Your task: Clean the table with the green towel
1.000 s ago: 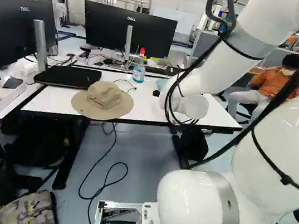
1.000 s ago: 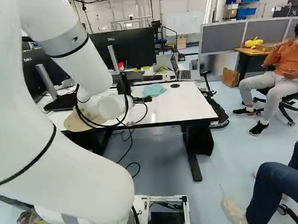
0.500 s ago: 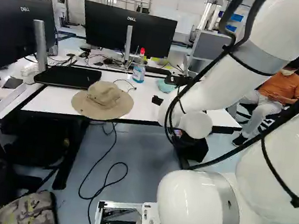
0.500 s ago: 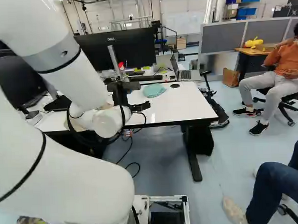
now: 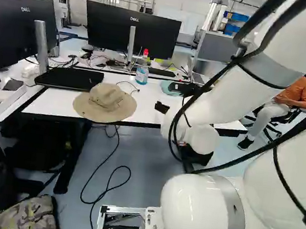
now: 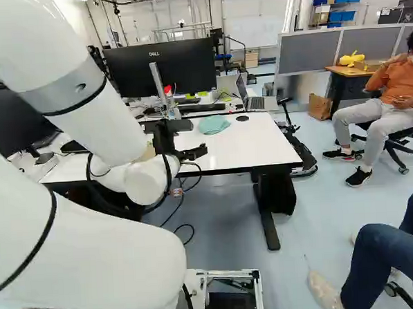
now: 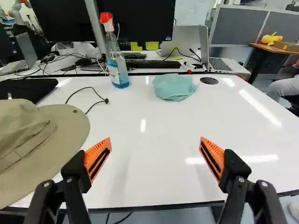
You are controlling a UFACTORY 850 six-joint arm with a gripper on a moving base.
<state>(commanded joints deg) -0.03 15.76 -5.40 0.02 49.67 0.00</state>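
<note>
In the right base view the black gripper (image 6: 165, 137) shows at the arm's end over the table's near part, its fingertips not clearly visible. The wrist view shows the gripper (image 7: 155, 142) open, orange pads wide apart, with only bare white table (image 7: 149, 175) between them. The green towel (image 7: 174, 87) lies crumpled on the table ahead of the fingers, apart from them. From the right base view, the same towel (image 6: 213, 124) sits beyond and right of the gripper; in the left base view black gripper parts partly cover it.
A beige hat (image 7: 42, 133) lies beside one finger at the table's near side. Farther back stand a spray bottle (image 7: 117, 70), a cable (image 7: 86, 91), a keyboard (image 7: 152, 64), laptops and monitors (image 5: 132, 28). A person sits beyond the table's right end.
The arm has swung, its forearm shifting left in the right base view; the gripper has drawn away from the towel there. Base, towel and hat have stayed put.
</note>
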